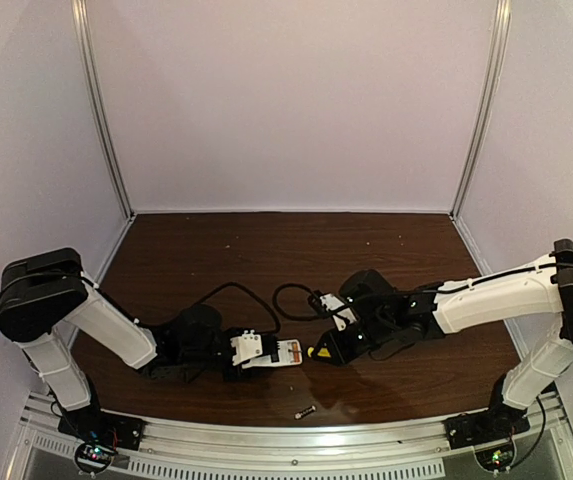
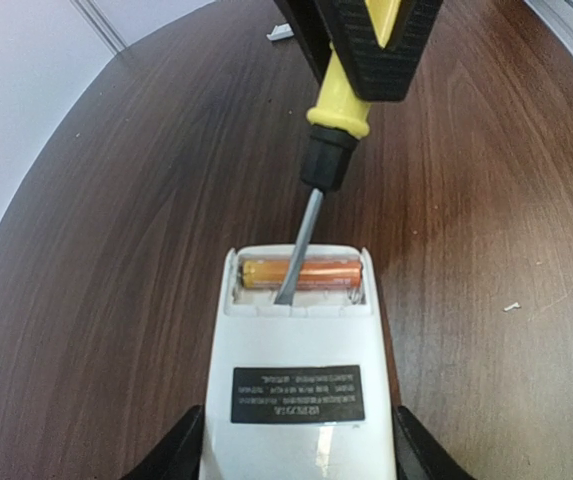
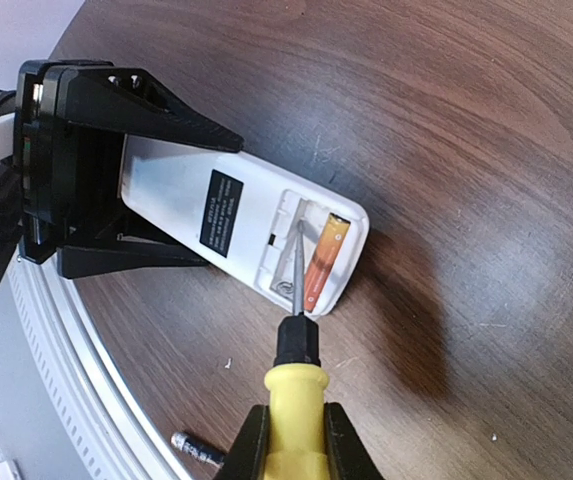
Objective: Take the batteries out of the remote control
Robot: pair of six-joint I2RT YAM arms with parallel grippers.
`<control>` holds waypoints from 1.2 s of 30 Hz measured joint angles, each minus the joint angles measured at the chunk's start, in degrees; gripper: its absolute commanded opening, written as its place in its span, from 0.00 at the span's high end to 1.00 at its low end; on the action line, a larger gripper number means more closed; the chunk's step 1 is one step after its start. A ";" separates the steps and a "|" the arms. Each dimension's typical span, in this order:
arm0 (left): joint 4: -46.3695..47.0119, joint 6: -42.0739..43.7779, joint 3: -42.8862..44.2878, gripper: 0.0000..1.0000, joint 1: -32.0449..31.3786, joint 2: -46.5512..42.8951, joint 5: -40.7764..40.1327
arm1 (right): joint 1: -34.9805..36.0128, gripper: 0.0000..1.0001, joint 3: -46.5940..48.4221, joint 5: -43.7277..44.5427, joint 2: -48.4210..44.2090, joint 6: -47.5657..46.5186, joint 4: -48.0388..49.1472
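Note:
The white remote control (image 2: 301, 350) lies back-up between the fingers of my left gripper (image 2: 299, 455), which is shut on its sides. The remote control (image 1: 286, 352) sits low over the table. Its end compartment is uncovered, and one of the orange batteries (image 2: 331, 272) lies across it. My right gripper (image 3: 296, 425) is shut on the yellow handle of a screwdriver (image 3: 296, 395). The metal shaft (image 2: 306, 235) crosses over that battery (image 3: 323, 262), with the tip down in the empty slot beside it. A slim dark cylinder (image 3: 194, 448) lies loose near the front rail.
A small white cover piece (image 2: 279, 32) lies on the table beyond the right gripper. Black cables (image 1: 236, 292) loop across the brown table behind the two grippers. The metal rail (image 1: 286, 440) runs along the near edge, close to the loose cylinder (image 1: 305, 411).

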 measured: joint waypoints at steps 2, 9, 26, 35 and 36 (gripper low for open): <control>-0.02 0.00 0.00 1.00 0.00 0.00 0.00 | 0.00 1.00 -0.13 -0.04 -0.02 -0.02 0.17; -0.02 0.00 -0.02 1.00 0.02 0.00 0.02 | 0.00 1.00 -0.13 -0.02 -0.04 0.00 0.17; 0.04 0.04 0.00 1.00 0.02 0.00 0.07 | 0.00 1.00 0.63 -0.02 -0.09 0.07 -1.16; 0.31 0.26 -0.02 1.00 -0.37 0.00 0.87 | 0.42 1.00 1.81 0.11 -1.01 0.24 -4.72; 0.46 0.28 -0.02 1.00 -0.50 0.00 1.01 | 0.59 1.00 1.84 0.22 -1.40 0.26 -5.33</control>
